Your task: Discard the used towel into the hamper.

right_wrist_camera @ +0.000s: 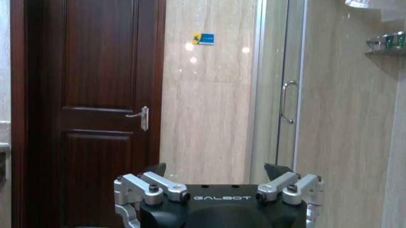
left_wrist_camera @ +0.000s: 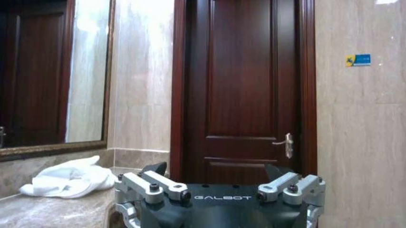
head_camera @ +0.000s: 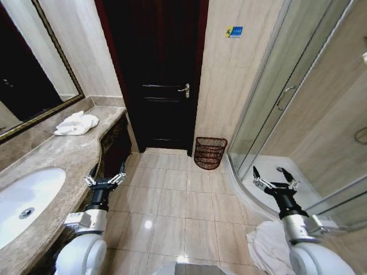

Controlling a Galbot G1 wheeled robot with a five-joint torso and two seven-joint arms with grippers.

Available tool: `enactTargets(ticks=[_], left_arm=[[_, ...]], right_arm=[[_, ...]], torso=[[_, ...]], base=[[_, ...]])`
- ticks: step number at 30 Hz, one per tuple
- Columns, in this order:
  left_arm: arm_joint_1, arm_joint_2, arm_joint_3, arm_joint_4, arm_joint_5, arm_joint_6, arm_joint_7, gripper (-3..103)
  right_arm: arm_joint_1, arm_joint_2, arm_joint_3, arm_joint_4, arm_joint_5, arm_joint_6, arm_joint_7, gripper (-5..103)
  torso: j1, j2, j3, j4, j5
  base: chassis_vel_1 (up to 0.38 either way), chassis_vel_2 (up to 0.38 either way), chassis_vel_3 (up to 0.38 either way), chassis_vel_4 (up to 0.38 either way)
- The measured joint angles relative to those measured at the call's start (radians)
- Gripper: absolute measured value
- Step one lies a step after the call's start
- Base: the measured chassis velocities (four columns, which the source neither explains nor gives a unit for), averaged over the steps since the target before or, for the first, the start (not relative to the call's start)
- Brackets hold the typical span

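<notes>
A crumpled white towel (head_camera: 76,123) lies at the far end of the marble counter (head_camera: 54,152), on my left; the left wrist view has this towel (left_wrist_camera: 70,178) under the mirror. The hamper (head_camera: 210,152), a dark red-brown open-weave basket, stands on the floor against the wall between the door and the shower. My left gripper (head_camera: 105,175) hovers open beside the counter's edge, well short of the towel, with nothing between its fingers (left_wrist_camera: 217,170). My right gripper (head_camera: 275,180) is open and empty too (right_wrist_camera: 216,170), held over the shower's curved threshold.
A white sink (head_camera: 26,200) is set in the near counter, under a framed mirror (head_camera: 26,74). The dark wooden door (head_camera: 157,74) is closed. A glass shower enclosure (head_camera: 298,97) fills the right side. White cloth (head_camera: 269,246) lies on the floor by my right arm. Tiled floor (head_camera: 172,200) stretches toward the hamper.
</notes>
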Motion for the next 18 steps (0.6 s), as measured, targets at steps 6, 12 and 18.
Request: enactTargets(ticks=[6,12,18], left_arm=[[-0.001,0.006,-0.001,-0.017,0.0,0.014,-0.001,100],[0.001,0.006,0.0,-0.021,0.0,0.014,0.001,100],[0.002,0.003,-0.003,-0.019,0.001,0.011,0.001,100]], right_arm=[[0.008,-0.001,-0.005,0.01,-0.003,0.001,0.009,100],[0.024,-0.001,-0.018,0.026,-0.009,-0.021,0.036,100],[0.029,-0.003,-0.016,0.027,-0.009,-0.022,0.037,100]], torso=[[0.0,0.0,0.0,0.0002,0.0],[0.0,0.0,0.0,0.0002,0.0],[0.0,0.0,0.0,0.0002,0.0]], base=[[0.0,0.0,0.0,0.0],[0.0,0.0,0.0,0.0],[0.0,0.0,0.0,0.0]])
